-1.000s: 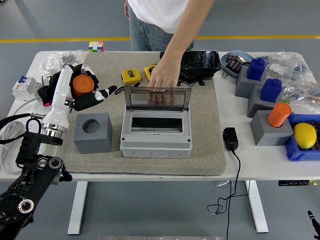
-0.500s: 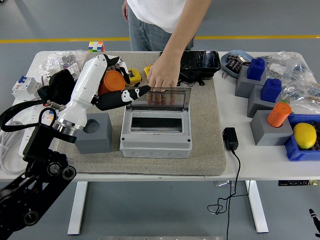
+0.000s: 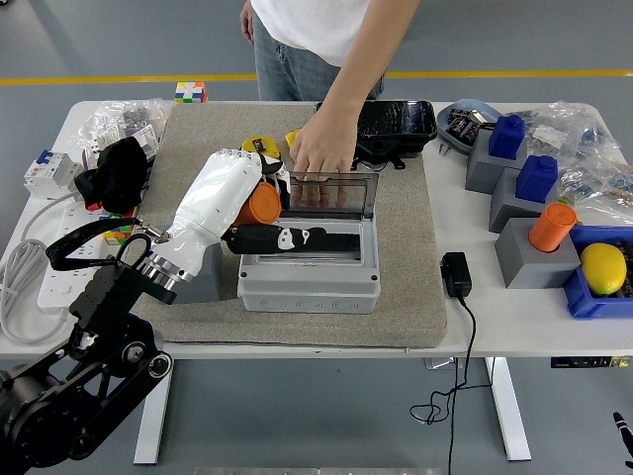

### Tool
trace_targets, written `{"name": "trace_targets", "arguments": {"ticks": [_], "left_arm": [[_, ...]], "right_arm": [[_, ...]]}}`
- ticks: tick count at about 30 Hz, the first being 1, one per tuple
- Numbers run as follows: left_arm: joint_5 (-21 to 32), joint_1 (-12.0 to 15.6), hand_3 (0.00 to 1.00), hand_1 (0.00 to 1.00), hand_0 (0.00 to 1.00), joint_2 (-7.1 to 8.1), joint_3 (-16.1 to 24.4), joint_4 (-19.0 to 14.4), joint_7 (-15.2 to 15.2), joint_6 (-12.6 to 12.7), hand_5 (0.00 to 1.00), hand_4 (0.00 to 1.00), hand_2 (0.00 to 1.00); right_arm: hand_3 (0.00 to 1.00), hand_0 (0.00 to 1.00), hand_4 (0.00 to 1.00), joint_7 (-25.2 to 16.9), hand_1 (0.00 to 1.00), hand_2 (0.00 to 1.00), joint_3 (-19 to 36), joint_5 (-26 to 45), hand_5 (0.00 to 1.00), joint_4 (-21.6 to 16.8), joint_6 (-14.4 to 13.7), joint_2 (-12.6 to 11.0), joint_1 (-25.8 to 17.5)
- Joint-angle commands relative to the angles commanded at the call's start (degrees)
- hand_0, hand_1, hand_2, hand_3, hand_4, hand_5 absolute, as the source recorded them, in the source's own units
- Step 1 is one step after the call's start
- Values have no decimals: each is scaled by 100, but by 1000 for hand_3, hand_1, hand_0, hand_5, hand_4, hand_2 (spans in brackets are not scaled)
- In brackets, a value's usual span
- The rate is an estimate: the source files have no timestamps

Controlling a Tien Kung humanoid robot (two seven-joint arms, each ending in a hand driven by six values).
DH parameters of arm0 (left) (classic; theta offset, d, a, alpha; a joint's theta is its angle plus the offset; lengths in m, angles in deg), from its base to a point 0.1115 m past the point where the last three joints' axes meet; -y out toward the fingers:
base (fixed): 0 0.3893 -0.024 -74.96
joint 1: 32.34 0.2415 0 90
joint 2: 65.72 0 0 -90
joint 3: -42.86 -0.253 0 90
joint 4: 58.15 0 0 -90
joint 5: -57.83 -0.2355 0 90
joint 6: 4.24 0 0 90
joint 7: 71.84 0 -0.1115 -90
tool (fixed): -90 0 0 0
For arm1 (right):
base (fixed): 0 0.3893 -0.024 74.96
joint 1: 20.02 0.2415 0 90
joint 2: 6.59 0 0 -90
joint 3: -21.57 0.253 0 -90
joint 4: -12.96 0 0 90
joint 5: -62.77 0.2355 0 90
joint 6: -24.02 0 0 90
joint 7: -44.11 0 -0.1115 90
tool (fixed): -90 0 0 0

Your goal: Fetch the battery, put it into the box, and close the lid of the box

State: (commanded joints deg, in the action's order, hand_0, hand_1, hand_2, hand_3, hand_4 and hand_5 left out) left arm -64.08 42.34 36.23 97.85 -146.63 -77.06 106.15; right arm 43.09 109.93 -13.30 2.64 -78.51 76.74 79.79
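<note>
My left hand [image 3: 267, 220] is shut on the orange battery [image 3: 263, 204] and holds it over the left side of the open grey box [image 3: 309, 289], black fingers stretched across the opening. The box's clear lid [image 3: 332, 190] stands upright at the back, and a person's fingers rest behind it. Only a black sliver of my right arm [image 3: 619, 433] shows at the lower right corner.
A grey holder block [image 3: 204, 282] sits half hidden behind my left forearm. Grey blocks carrying blue batteries [image 3: 507, 137] and another orange battery [image 3: 551, 227] stand at the right, next to a lemon [image 3: 602, 267] in a blue tray. A black adapter [image 3: 456, 274] lies right of the box.
My left hand carried the orange battery rightward and down from the holder block to over the open box. The person's hand has stayed behind the lid.
</note>
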Motion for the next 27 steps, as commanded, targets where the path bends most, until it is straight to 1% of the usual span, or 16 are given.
{"name": "trace_targets", "arguments": {"ticks": [2, 5, 10, 14, 19, 23, 27], "left_arm": [[-105, 9, 35, 2, 20, 0, -18, 18, 42, -19, 2, 998, 6], [-187, 16, 35, 2, 20, -11, -23, 18, 70, -14, 2, 998, 6], [-518, -26, 29, 2, 17, -37, -82, 82, 181, 3, 2, 998, 3], [-803, -33, 22, 2, 18, -49, -115, 192, 248, -121, 2, 998, 2], [-809, -46, 22, 2, 18, -59, -219, 355, 338, -175, 2, 998, 2], [-809, -91, 22, 2, 18, -77, -376, 489, 375, -169, 2, 998, 2], [-809, -151, 27, 2, 17, -100, -553, 548, 383, -143, 2, 998, 2]], "right_arm": [[868, 875, 998, 5, 880, 833, 12, -16, 998, 0, 1, 1, -6], [868, 875, 998, 5, 880, 833, 6, -15, 998, 0, 2, 3, -16], [869, 875, 998, 7, 880, 834, -2, -18, 998, 0, 4, -2, -14], [868, 876, 998, 1, 880, 834, -22, 1, 998, 0, 5, -14, -9], [868, 876, 998, 11, 880, 834, -30, -10, 998, 0, 8, -18, -25], [868, 876, 998, 11, 880, 834, -51, -3, 998, 0, 9, -18, -25], [867, 876, 998, 12, 880, 835, -67, 7, 998, 0, 6, -23, -11]]}}
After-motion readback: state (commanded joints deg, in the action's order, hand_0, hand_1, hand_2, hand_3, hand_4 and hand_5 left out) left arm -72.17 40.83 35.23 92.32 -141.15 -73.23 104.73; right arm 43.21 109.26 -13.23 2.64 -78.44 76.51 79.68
